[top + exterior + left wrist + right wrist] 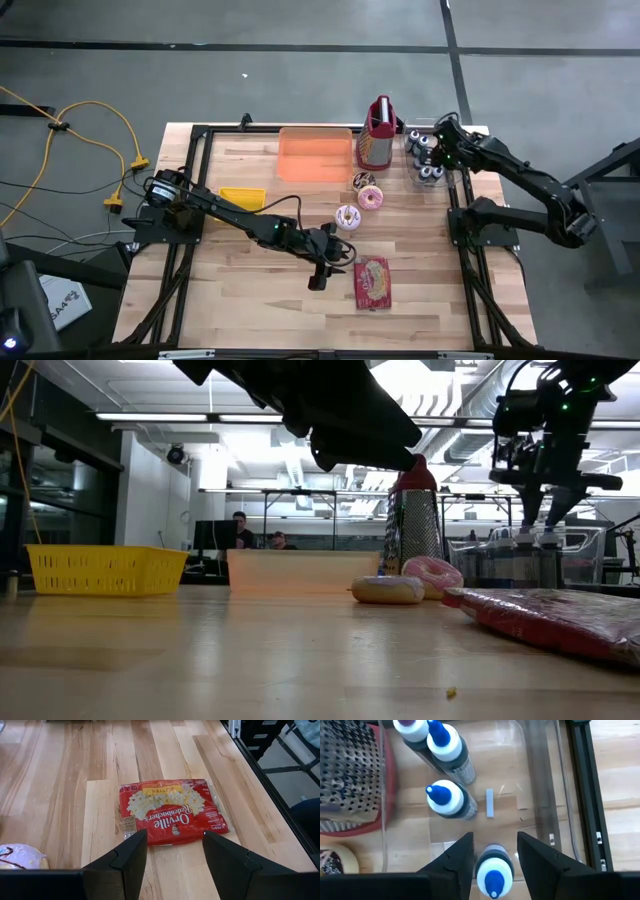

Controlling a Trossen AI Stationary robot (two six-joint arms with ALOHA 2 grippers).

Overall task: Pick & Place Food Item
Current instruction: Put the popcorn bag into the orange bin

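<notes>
A red popcorn bag (172,810) lies flat on the wooden table, toward the near edge (372,282) and low at the right of the low view (565,622). My left gripper (175,854) is open and hovers above the table just left of the bag (322,275), with its fingers in line with the bag's far edge. My right gripper (492,851) is open over the clear bin at the far right (440,150). Its fingers stand on either side of a blue-capped bottle (492,870). I cannot tell whether they touch it.
Three donuts (347,217) (370,197) (362,180) lie mid-table, and one shows beside my left gripper (17,856). Along the far edge are an orange tray (315,153), a box grater (378,135) and more bottles (447,800). A yellow basket (243,197) sits at the left. People sit in the room behind.
</notes>
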